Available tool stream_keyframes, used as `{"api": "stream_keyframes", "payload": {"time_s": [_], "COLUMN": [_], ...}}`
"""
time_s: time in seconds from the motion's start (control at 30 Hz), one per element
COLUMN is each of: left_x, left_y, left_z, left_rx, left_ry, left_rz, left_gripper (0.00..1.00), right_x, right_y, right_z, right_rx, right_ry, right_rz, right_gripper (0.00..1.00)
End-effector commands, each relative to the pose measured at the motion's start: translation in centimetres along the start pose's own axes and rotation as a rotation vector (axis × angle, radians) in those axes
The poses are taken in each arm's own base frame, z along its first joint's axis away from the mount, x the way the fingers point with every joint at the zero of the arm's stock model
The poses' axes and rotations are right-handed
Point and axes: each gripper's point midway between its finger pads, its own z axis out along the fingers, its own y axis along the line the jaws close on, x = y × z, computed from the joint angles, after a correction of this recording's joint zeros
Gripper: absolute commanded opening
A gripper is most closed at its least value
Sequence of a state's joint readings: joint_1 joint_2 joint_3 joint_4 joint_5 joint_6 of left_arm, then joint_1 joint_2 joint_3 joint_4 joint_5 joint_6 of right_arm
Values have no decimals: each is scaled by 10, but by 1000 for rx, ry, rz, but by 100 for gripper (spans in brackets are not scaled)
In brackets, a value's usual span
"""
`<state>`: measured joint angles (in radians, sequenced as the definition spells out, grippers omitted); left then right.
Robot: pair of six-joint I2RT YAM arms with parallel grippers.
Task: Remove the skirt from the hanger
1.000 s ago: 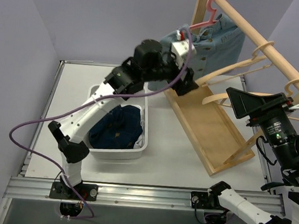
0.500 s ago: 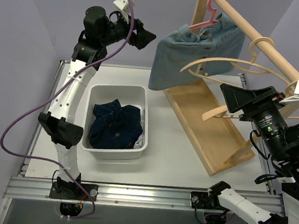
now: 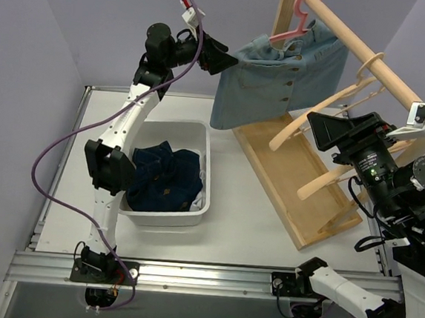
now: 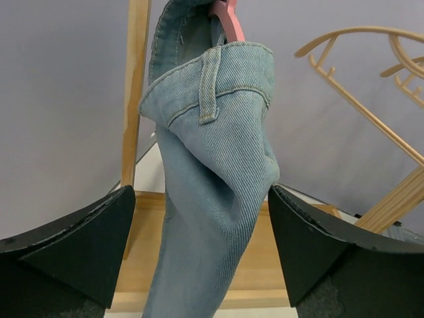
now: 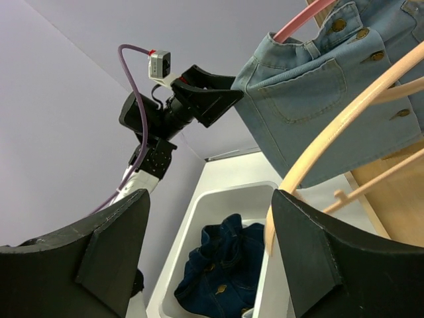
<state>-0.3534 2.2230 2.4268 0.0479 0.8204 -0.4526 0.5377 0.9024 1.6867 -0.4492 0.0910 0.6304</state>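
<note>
The light-blue denim skirt (image 3: 279, 75) hangs from a pink hanger (image 3: 303, 18) on the wooden rail. My left gripper (image 3: 223, 59) is raised high at the skirt's left waist corner. In the left wrist view its jaws stand wide open, and a folded waistband corner of the skirt (image 4: 218, 165) hangs between the fingers, brushing the right one. My right gripper (image 3: 323, 131) is open at the right, below the rail. In the right wrist view the tip of a bare wooden hanger (image 5: 318, 152) ends just inside the right finger, ungripped.
A white bin (image 3: 208, 166) on the table holds a dark-blue denim garment (image 3: 166, 177). The wooden rack's base tray (image 3: 292, 181) runs diagonally at the right, under the rail (image 3: 370, 61). Several empty wooden hangers (image 3: 329, 102) hang near my right gripper.
My left arm swung left from near the hanging skirt, then moved right to the skirt's waist corner. The wooden hangers swung and my right gripper shifted slightly.
</note>
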Motion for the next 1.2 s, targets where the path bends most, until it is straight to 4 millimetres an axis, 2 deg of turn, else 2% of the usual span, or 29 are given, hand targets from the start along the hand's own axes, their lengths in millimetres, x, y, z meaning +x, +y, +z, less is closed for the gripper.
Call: {"api": "stream_keyframes", "payload": {"time_s": [0.0,0.1,0.13,0.17,0.2,0.3,0.47,0.57,0.7,0.73,0.8,0.83,0.97,1.07,1.17], "left_x": [-35,-27,-23,-20,-16,-2,6,1,-2,0,0,4,-6,-24,-47], "left_y": [-28,-30,-34,-34,-33,-38,-56,-59,-57,-54,-53,-52,-53,-56,-67], "left_z": [3,10,14,17,20,31,42,43,44,44,43,42,38,33,28], "left_rx": [118,134,141,136,128,127,140,126,100,86,74,63,31,54,127], "left_ry": [-99,-96,-89,-85,-77,-45,-16,-23,-32,-28,-20,-1,-9,-58,-120], "left_rz": [44,29,29,25,21,37,41,13,-13,-24,-38,-55,-63,-114,-150], "left_gripper": [89,79,73,57,53,52,51,33,25,13,5,3,2,2,2], "right_x": [-10,-7,-7,-4,-3,0,6,6,1,-2,-4,-5,-7,-7,-10], "right_y": [2,1,0,-1,-1,-3,-6,-6,-3,-3,-3,-3,-4,-6,-7], "right_z": [6,10,12,14,16,19,23,24,19,17,14,13,11,11,11], "right_rx": [8,11,15,21,20,25,33,33,21,24,27,28,29,36,45], "right_ry": [-38,-32,-31,-24,-23,-18,0,3,-11,-20,-21,-25,-31,-38,-51], "right_rz": [-5,-10,-13,-17,-18,-20,-25,-30,-36,-39,-51,-53,-56,-56,-58], "right_gripper": [70,70,70,70,70,70,70,70,70,70,70,70,70,70,70]}}
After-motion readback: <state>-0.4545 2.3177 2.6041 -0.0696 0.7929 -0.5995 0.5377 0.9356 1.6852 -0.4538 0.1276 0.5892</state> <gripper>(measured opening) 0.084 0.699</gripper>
